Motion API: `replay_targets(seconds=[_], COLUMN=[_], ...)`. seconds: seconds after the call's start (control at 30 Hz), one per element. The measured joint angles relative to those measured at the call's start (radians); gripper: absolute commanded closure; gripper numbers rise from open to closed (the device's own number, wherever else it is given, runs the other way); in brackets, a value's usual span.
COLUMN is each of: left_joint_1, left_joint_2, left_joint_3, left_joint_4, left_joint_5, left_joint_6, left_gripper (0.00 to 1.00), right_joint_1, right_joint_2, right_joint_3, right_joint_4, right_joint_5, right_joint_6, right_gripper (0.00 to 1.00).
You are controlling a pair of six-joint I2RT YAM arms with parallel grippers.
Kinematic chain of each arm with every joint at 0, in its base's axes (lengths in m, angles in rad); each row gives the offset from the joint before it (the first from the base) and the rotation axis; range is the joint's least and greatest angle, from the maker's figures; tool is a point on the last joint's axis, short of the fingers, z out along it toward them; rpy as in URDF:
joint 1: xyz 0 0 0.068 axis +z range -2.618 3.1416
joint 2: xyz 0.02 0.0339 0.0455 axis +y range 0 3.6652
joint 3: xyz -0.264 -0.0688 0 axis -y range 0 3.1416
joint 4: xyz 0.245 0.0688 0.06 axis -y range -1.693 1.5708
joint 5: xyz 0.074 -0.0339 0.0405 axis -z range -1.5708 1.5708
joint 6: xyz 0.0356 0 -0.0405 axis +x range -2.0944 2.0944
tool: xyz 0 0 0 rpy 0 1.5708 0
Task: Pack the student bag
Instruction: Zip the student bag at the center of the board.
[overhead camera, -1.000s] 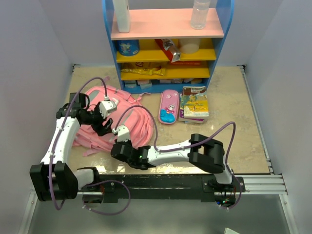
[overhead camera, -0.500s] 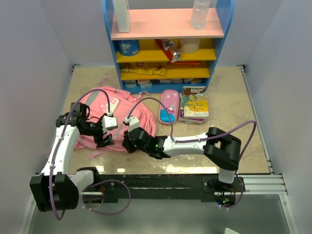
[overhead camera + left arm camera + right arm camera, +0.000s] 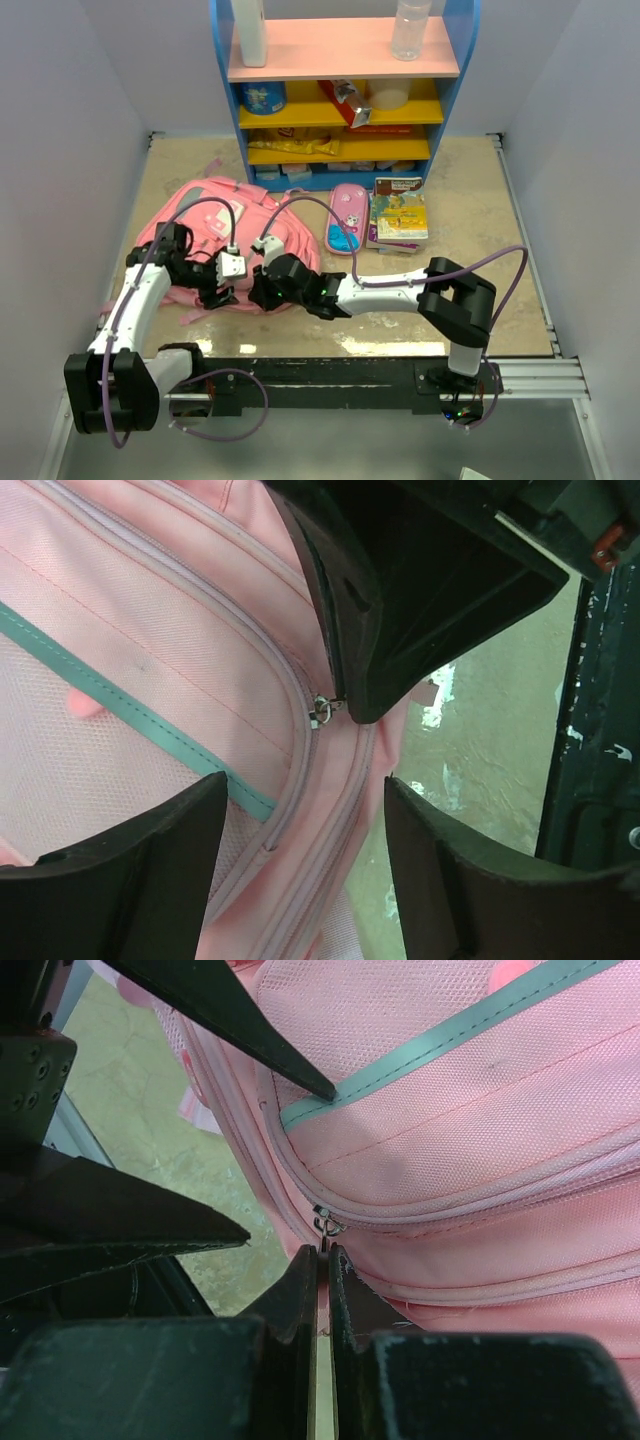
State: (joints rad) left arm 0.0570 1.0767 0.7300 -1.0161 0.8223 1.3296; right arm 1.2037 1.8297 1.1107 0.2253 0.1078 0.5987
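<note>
The student bag (image 3: pixel 215 215) is lying on the left part of the worktop (image 3: pixel 480 200), in front of the shelf unit (image 3: pixel 340 60) standing at the back edge. The pencil case (image 3: pixel 346 218) is lying just to the bag's right, and a stack of books (image 3: pixel 398 215) is lying beside that, further right. At the bag's near edge the left hand (image 3: pixel 215 290) is hovering on the left, and just to its right the right hand (image 3: pixel 258 292) is pinching the zip pull (image 3: pixel 325 1222).

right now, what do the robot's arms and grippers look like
The left arm and right arm have white links, black joints and looping purple cables. The left gripper and right gripper have black wedge-shaped fingers.
</note>
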Motion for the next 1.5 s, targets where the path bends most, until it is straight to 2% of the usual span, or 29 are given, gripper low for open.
replay_targets(seconds=[0.03,0.13,0.4,0.57,0.7,0.8,1.17,1.5], left_joint_1=[-0.002,-0.023,-0.142,-0.156,-0.158,-0.158,-0.17,-0.167], left_joint_2=[0.0,-0.002,0.01,0.01,0.011,0.011,0.01,0.007], left_joint_3=[-0.003,-0.015,-0.049,-0.058,-0.058,-0.058,-0.045,-0.004], left_joint_4=[0.007,0.064,0.181,0.192,0.192,0.192,0.228,0.205], left_joint_5=[-0.002,-0.014,-0.062,-0.075,-0.079,-0.079,-0.058,-0.027], left_joint_6=[-0.001,-0.016,-0.092,-0.095,-0.095,-0.095,-0.126,-0.188], left_gripper=[0.49,0.6,0.8,0.85,0.97,1.0,1.0,1.0], right_joint_1=[0.0,-0.002,-0.017,-0.033,-0.046,-0.055,-0.14,-0.18], right_joint_2=[0.0,0.0,0.0,0.0,0.0,0.0,-0.052,-0.082], right_joint_3=[0.0,0.001,0.008,0.008,0.008,0.008,-0.029,-0.075], right_joint_4=[0.0,0.0,-0.028,-0.04,-0.045,-0.047,-0.066,-0.056], right_joint_5=[-0.004,-0.02,-0.047,-0.067,-0.091,-0.108,-0.209,-0.224], right_joint_6=[0.0,0.001,0.002,0.002,-0.005,-0.018,-0.11,-0.155], right_gripper=[1.0,1.0,1.0,1.0,1.0,1.0,1.0,1.0])
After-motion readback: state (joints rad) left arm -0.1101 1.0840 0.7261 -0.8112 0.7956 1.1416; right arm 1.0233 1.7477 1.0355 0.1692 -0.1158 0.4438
